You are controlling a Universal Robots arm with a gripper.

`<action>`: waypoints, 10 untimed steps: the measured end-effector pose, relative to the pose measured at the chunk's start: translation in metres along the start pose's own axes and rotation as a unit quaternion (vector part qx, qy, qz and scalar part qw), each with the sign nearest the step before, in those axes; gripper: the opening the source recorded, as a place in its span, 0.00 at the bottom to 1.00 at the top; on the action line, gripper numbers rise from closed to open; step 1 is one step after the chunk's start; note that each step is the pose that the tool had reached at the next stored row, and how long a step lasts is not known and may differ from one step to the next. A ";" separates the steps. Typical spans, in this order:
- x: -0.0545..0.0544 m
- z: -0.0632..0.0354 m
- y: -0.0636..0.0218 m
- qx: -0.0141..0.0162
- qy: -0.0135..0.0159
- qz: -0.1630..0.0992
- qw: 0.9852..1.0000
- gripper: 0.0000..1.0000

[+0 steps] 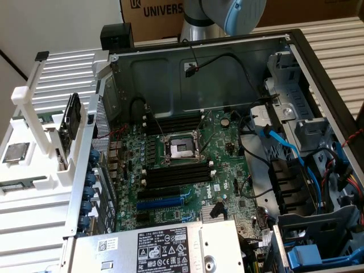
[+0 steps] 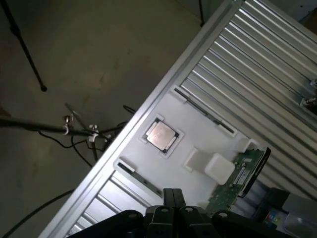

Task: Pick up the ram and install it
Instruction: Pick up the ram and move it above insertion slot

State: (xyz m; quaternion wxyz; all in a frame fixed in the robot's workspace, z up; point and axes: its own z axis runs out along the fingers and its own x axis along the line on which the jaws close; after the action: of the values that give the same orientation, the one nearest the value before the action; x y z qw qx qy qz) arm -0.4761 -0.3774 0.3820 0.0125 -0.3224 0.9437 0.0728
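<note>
I am looking at an open computer case [image 1: 227, 62] lying on a metal table [image 2: 257, 74] with long ridges. Inside the case is a big green board [image 1: 222, 148]. It has long black slots [image 1: 176, 173] across the middle and one long blue slot [image 1: 162, 202] below them. All the black slots I can see have nothing in them. Blue cables [image 1: 290, 151] curl on the exterior view's right side of the case.

The robot arm [image 1: 227, 14] is up high behind the case, in front of a cardboard box [image 1: 153, 11].

The ram [image 2: 237, 179] is not in the computer. It is outside the case, on the exterior view's left, in a white holder [image 2: 198, 126] that sits on the table. The ram is a thin green stick. It sits in a long slot along one edge of the holder, with another stick along the opposite edge. A small square silver chip [image 2: 161, 135] lies flat in its own little pocket of the same holder, apart from the ram.

The gripper [image 2: 172, 192] hangs above the holder. Its two dark fingers [image 2: 167, 198] are pressed tight together and there is nothing between them. It is not touching the ram. The ram is near the gripper but off to one side, lower down, with a gap between them.

Past the edge of the table I can see the floor, with thin black stand legs [image 2: 29, 59] and some loose wires on it.
</note>
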 end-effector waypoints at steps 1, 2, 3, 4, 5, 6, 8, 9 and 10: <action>0.000 0.0001 0.0000 -0.001 0.000 -0.007 1.000 0.11; 0.000 0.0001 0.0000 -0.002 0.001 -0.015 1.000 0.11; 0.000 0.0001 0.0000 -0.003 0.001 -0.022 1.000 0.11; 0.000 0.0002 0.0000 -0.005 0.002 -0.030 1.000 0.11; 0.000 0.0002 0.0000 -0.006 0.002 -0.037 0.999 0.11; 0.000 0.0003 0.0000 -0.007 0.003 -0.044 0.999 0.11; 0.000 0.0003 0.0000 -0.009 0.004 -0.061 0.998 0.11; 0.000 0.0003 0.0000 -0.010 0.005 -0.069 0.998 0.11; 0.000 0.0004 0.0000 -0.012 0.006 -0.078 0.997 0.11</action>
State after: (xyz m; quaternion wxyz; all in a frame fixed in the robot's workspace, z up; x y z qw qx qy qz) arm -0.4762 -0.3774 0.3816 0.0091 -0.3958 0.9147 0.0809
